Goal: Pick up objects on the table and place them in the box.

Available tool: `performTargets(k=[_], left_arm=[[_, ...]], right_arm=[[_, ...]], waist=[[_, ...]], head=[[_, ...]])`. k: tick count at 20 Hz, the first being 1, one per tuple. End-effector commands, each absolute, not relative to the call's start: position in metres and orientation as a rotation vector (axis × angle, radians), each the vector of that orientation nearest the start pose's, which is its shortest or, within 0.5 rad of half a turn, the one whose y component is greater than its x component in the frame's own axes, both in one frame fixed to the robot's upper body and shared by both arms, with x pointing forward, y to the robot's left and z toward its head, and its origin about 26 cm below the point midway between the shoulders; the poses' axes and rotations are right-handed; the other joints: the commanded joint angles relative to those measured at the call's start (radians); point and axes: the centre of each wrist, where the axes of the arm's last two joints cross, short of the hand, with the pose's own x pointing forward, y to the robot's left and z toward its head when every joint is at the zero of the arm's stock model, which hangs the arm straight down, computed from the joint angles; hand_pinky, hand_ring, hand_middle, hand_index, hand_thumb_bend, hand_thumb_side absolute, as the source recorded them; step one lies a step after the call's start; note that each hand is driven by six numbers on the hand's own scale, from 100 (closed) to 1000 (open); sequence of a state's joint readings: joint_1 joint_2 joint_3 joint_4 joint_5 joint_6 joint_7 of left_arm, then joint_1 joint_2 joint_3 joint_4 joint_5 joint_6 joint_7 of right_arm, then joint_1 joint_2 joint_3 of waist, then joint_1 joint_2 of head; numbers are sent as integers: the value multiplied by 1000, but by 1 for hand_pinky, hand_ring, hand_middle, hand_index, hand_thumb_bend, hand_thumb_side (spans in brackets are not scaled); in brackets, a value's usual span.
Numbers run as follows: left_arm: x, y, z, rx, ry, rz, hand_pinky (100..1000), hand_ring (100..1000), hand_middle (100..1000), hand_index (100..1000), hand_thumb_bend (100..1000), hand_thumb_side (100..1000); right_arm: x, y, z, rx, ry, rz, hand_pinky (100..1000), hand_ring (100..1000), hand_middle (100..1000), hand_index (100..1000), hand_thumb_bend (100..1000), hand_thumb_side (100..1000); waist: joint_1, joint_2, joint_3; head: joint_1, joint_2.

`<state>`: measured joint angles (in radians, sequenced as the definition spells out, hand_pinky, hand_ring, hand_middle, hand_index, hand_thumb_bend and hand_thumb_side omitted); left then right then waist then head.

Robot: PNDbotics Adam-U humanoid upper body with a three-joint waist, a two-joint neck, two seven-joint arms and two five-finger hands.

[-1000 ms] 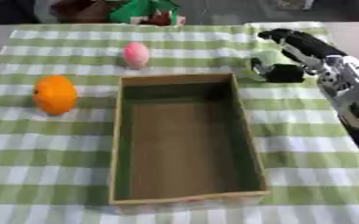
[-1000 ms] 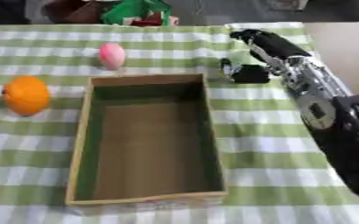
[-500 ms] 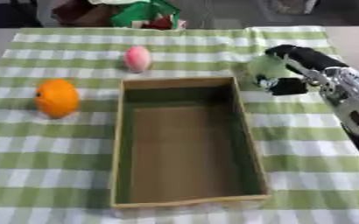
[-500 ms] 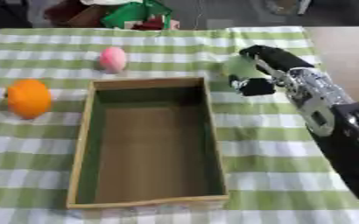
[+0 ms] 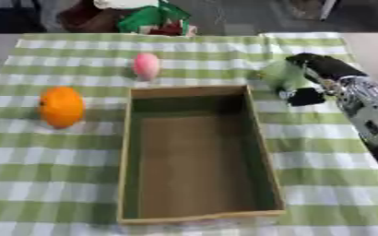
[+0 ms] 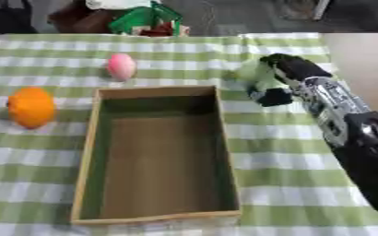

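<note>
A pale green object (image 5: pixel 279 76) lies on the table at the open fingers of the right hand (image 5: pixel 309 80), right of centre in the upper frame, just beside the upper right corner of the empty box (image 5: pixel 194 216). It should be carried leftward over the rim and released only once fully above the box floor. The orange (image 5: pixel 61 107) and the pink object (image 5: pixel 146 65) lie on the tabletop at upper left.

The right arm is extended in from the right edge, wrist angled toward the far left. The right hand (image 5: pixel 309 80) is held with fingers open at a pale green object (image 5: pixel 279 74).
</note>
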<state>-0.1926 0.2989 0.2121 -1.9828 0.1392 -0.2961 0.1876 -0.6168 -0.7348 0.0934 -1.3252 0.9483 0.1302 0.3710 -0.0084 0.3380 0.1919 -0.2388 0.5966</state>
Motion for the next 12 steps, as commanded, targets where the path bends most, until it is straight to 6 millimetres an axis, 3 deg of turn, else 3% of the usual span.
performTargets(k=[1,6,7,11,12], left_arm=[[284,321,188,286,-2531,80,401,568,522,633,100,907],[284,321,188,286,-2531,80,401,568,522,633,100,907],[284,321,188,283,-2531,82,402,568,522,631,100,908],[284,320,188,280,-2529,87,402,568,522,631,100,909],[284,320,188,280,-2528,87,403,568,522,631,100,909]], right_arm=[[398,-381,226,-1329,-1100,1245,825,985,956,1000,177,659],[398,-381,226,-1329,-1099,1246,825,984,956,1000,176,659],[399,-378,227,-1329,-1118,1242,756,852,558,778,100,320],[393,-362,235,-1349,-1226,1184,727,762,401,660,100,138],[392,-359,236,-1353,-1248,1167,713,730,348,594,100,100]], waist=[[0,-20,0],[0,-20,0],[0,-19,2],[-2,-19,1],[-3,-19,0]], head=[[0,-12],[0,-12],[-2,-13],[-2,-15],[-2,-15]])
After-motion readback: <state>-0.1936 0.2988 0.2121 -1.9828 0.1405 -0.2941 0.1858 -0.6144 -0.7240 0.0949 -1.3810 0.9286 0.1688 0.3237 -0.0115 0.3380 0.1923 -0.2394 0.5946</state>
